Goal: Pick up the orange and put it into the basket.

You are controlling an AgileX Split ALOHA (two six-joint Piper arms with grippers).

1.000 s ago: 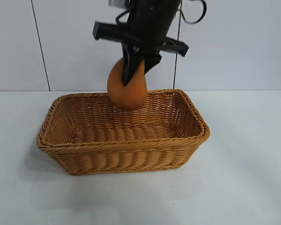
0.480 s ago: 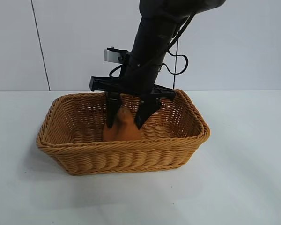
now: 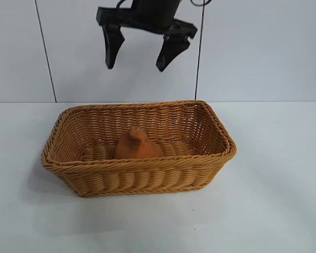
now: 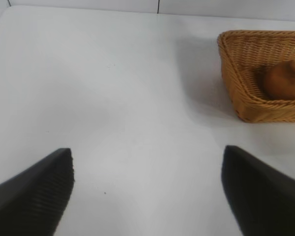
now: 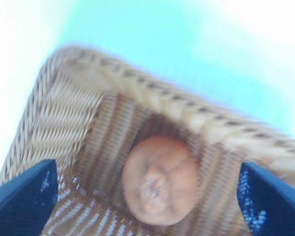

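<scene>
The orange [image 3: 137,145] is a brownish-orange lump with a knobby top, resting on the floor of the tan wicker basket [image 3: 139,171] near its middle. High above the basket hangs my right gripper [image 3: 138,64], open and empty, its two dark fingers spread wide. Looking straight down from the right wrist, the orange [image 5: 160,179] lies in the basket [image 5: 64,118], well below the spread fingers. Off to the side my left gripper [image 4: 147,189] is open over bare table; from there the basket [image 4: 241,93] and the orange [image 4: 285,78] show farther off.
A white table [image 3: 274,211] stretches around the basket on all sides. Behind it stands a pale panelled wall [image 3: 263,52].
My right gripper lowered the orange into the basket, opened and let it go, then rose high above the basket. The orange now rests on the basket floor. The left arm did not move.
</scene>
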